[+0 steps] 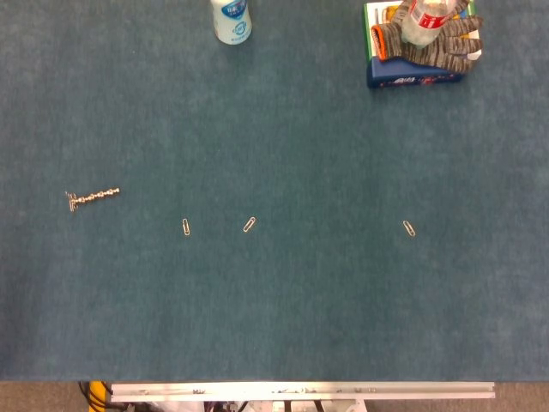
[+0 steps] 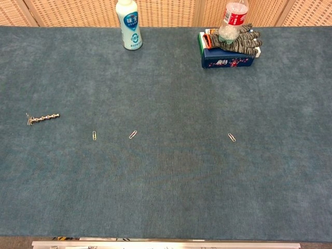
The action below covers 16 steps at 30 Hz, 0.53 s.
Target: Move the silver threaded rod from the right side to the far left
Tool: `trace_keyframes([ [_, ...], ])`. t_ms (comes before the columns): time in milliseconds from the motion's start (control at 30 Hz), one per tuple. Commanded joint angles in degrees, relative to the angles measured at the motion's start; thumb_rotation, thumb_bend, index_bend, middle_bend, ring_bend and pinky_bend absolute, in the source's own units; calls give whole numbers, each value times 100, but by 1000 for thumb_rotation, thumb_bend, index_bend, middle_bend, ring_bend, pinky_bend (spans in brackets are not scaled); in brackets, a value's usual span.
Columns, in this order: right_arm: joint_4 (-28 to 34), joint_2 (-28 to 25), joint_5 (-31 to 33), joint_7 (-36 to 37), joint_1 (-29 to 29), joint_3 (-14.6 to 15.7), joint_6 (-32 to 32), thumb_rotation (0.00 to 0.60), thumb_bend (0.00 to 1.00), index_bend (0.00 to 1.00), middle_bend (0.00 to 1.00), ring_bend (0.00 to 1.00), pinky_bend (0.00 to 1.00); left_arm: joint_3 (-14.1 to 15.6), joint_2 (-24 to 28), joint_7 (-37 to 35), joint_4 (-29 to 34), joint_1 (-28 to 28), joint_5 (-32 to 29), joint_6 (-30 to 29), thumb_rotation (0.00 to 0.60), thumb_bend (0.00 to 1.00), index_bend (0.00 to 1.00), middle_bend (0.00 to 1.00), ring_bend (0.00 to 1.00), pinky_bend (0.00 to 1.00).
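Note:
The silver threaded rod (image 1: 93, 198) lies flat on the blue felt table (image 1: 292, 318) at the far left, its wider end pointing left. The chest view shows the same rod (image 2: 43, 118) near the left edge. Nothing touches it. Neither hand appears in the head view or the chest view.
Three paper clips lie in a loose row: one (image 1: 186, 227) right of the rod, one (image 1: 249, 225) near the middle, one (image 1: 409, 228) on the right. A white bottle (image 1: 232, 19) stands at the back. A blue box (image 1: 413, 75) with a grey glove (image 1: 429, 47) and a clear bottle stands back right.

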<state>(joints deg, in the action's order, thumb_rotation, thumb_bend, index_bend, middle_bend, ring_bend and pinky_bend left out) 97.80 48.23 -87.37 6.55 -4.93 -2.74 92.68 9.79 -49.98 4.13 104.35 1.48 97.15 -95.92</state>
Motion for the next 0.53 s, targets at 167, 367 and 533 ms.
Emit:
trace_keyframes([
  [167, 3, 44, -65, -19, -14, 38, 25, 600, 168, 228, 113, 0, 0, -21, -9, 64, -74, 149, 67, -85, 600, 280, 315, 0, 0, 0],
  [367, 98, 38, -96, -58, -20, 54, 43, 600, 169, 228, 113, 0, 0, -56, 80, 31, -89, 252, 66, -145, 600, 280, 315, 0, 0, 0],
  [533, 117, 48, -120, -71, -27, 67, 60, 600, 169, 228, 113, 0, 0, -99, 100, -7, -87, 300, 40, -134, 600, 280, 315, 0, 0, 0],
])
